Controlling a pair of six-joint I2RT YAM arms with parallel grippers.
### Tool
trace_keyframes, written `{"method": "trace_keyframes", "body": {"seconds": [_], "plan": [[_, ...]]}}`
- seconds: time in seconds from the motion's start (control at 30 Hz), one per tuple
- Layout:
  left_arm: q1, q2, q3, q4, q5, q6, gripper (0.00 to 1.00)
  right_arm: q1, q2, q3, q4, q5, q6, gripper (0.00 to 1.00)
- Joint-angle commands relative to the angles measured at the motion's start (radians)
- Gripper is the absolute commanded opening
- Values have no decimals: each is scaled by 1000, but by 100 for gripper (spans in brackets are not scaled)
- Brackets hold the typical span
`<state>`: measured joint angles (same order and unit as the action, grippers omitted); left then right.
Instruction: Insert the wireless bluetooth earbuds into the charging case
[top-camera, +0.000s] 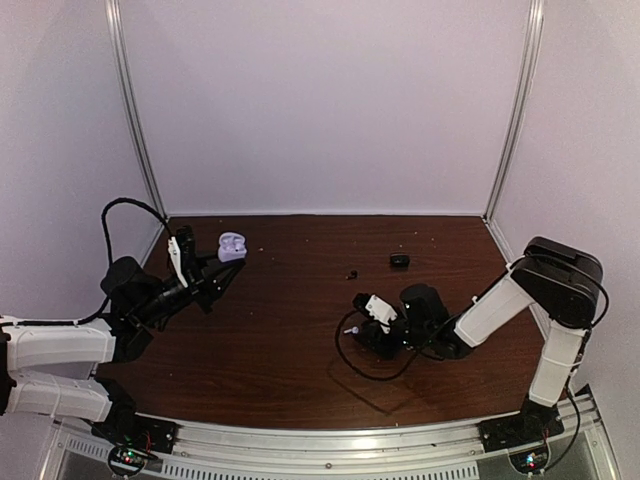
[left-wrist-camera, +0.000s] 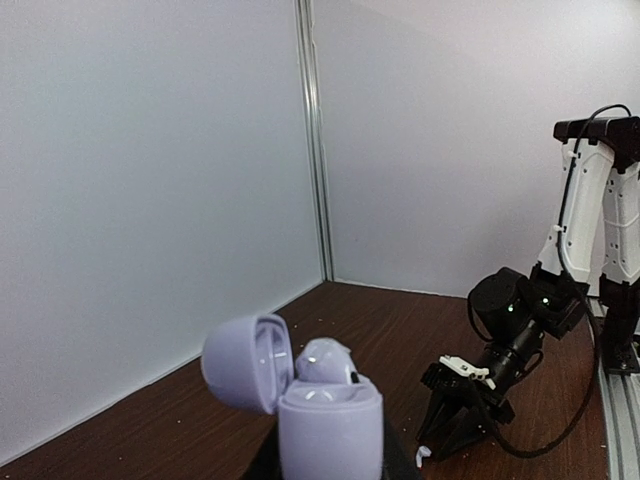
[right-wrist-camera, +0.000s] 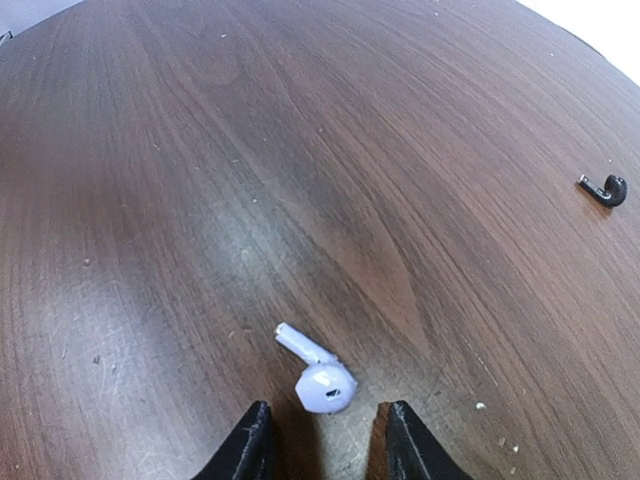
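Note:
An open lilac charging case (left-wrist-camera: 328, 425) is held up off the table, my left gripper (top-camera: 224, 260) shut on its lower body. Its lid (left-wrist-camera: 245, 362) hangs to the left, and one lilac earbud (left-wrist-camera: 325, 362) sits in a well. A second lilac earbud (right-wrist-camera: 322, 378) lies on the wooden table, stem pointing away to the left. My right gripper (right-wrist-camera: 326, 445) is open and low over the table, its black fingertips (right-wrist-camera: 250, 445) just short of that bud, one on each side. In the top view this bud (top-camera: 349, 330) lies at the right gripper's tip.
A black earbud (right-wrist-camera: 606, 190) lies farther out on the table (top-camera: 300, 330), and a small black case (top-camera: 399, 260) sits beyond it. Pale walls and metal posts (top-camera: 135, 110) enclose the table. A cable loops beside the right arm (top-camera: 480, 315).

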<state>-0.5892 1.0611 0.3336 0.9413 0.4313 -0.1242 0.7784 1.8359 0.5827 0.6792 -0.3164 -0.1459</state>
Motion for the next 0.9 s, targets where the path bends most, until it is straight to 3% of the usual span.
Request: {"method": "trace_keyframes", "body": {"seconds": [0.0,0.67,0.87], "plan": [[-4,-5,9,59,15,6,0,-6,46,34,10,-21,-28,38],[-4,-1,17,45,21,8,0,6,45,26,-10,-49,-31,17],[-4,2,22,36,35,9,0,18,-43,32,-63,-44,-31,14]]}}
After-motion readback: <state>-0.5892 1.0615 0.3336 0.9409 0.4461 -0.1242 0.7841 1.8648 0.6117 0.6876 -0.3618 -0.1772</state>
